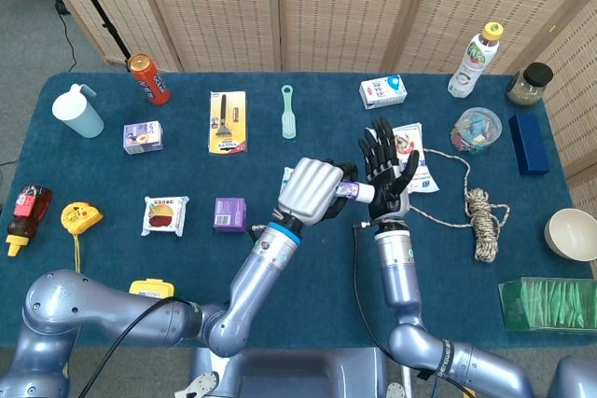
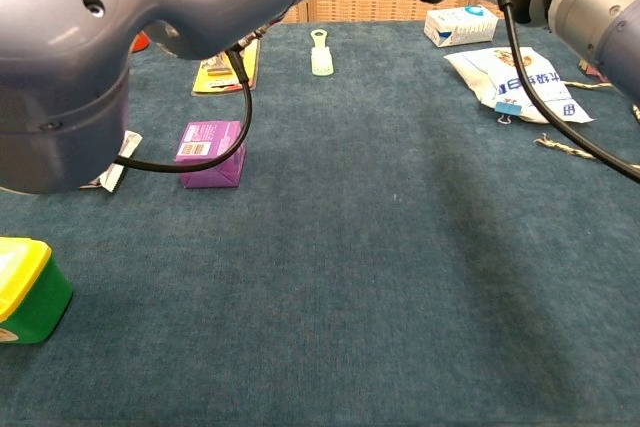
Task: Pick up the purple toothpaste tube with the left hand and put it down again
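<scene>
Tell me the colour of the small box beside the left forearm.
Purple box, clearest in the chest view.

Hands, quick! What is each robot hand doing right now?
Left hand: closed around the purple toothpaste tube, held up off the table.
Right hand: open, fingers spread, holding nothing.
</scene>
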Controlling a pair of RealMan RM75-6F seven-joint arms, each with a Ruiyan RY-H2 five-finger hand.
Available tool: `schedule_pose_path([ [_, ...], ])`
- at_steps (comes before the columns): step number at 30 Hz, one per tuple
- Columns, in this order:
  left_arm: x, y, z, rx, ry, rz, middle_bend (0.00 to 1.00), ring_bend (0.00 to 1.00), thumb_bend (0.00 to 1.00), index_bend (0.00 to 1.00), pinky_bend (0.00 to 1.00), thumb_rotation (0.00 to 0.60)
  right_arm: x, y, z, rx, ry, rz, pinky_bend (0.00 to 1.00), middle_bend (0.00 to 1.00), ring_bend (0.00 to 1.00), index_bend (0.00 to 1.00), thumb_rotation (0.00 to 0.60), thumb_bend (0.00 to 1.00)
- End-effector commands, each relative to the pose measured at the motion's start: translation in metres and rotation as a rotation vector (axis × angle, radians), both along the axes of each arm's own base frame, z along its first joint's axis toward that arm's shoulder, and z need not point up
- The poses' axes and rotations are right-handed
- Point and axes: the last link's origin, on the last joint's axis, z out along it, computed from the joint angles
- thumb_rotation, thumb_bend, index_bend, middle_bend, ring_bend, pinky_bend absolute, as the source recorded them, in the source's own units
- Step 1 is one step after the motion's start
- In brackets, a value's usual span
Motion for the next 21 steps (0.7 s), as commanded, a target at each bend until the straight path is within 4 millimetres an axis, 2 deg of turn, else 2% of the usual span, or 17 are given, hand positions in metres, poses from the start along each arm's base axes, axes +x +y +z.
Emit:
schedule_pose_path([
  [1, -0.0001, 0.0, -0.0004, 0.0, -0.006, 0.001, 0.57, 0.5, 0.5, 0.52, 0.61, 0.6, 0.0003, 0.0001, 0.0003, 0.002, -0.006, 0.001, 0.0, 0.0, 0.0, 0.0, 0.017, 0.0],
  [21, -0.0013, -0.0007, -0.002, -0.003, -0.028, 0.006, 0.57, 0.5, 0.5, 0.52, 0.61, 0.6, -0.0006, 0.0001, 0.0029, 0.019, -0.054, -0.006, 0.0, 0.0, 0.0, 0.0, 0.025, 0.0],
])
